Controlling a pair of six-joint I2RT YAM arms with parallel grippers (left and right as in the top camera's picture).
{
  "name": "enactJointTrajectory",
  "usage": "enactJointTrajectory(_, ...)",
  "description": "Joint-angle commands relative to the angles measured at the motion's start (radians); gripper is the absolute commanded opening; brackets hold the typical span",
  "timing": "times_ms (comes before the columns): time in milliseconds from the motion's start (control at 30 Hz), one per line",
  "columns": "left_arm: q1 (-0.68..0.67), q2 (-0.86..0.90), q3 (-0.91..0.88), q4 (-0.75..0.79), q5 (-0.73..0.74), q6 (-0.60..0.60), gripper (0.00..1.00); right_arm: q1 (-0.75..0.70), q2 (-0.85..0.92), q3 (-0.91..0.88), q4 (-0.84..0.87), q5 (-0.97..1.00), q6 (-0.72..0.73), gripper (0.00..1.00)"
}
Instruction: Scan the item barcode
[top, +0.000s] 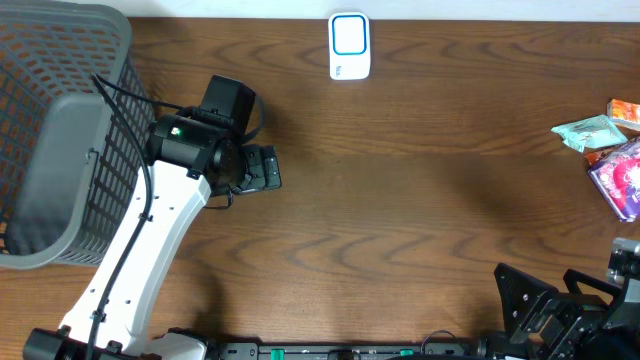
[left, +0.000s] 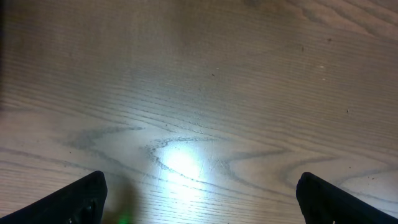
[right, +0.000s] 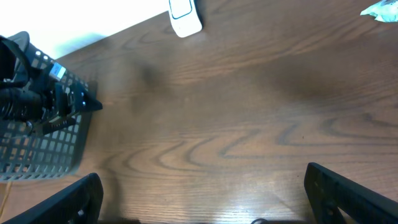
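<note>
The left gripper (top: 262, 168) hangs over the left part of the desk (top: 420, 200), just beside the grey basket (top: 60, 130), and its jaws stand fully apart with nothing between them; in the left wrist view only bare wood with a bright spot of light lies under it. The right gripper (top: 555, 300) is at the near edge on the right side, also spread wide and holding nothing (its two dark fingers (right: 348, 196) frame only empty wood in the right wrist view). The things to scan lie together at the right edge of the desk: a teal packet (top: 588, 130), an orange packet (top: 626, 111) just beside it toward the far side, and a purple packet (top: 620, 175) just beside it toward the near side, partly cut by the frame. They are well apart from the left gripper and closer to the right gripper, beyond it and a little to its right, and no gripper touches them. The white scanner (top: 349, 45) with a blue ring lies at the far edge near the middle, apart from both grippers and from the packets.
</note>
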Motion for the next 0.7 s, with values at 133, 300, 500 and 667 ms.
enactJointTrajectory(133, -0.003, 0.002, -0.004, -0.003, -0.009, 0.006, 0.98, 0.013, -0.004, -0.026, -0.002, -0.012, 0.0, 0.99)
enactJointTrajectory(300, -0.003, 0.002, -0.004, -0.003, -0.009, 0.006, 0.98, 0.013, -0.004, -0.074, -0.002, -0.013, -0.042, 0.99)
enactJointTrajectory(500, -0.003, 0.002, -0.004, -0.003, -0.009, 0.006, 0.98, 0.013, -0.004, -0.126, -0.002, -0.013, -0.062, 0.99)
enactJointTrajectory(667, -0.003, 0.002, -0.004, -0.003, -0.009, 0.006, 0.98, 0.013, -0.004, -0.143, -0.002, -0.089, -0.204, 0.99)
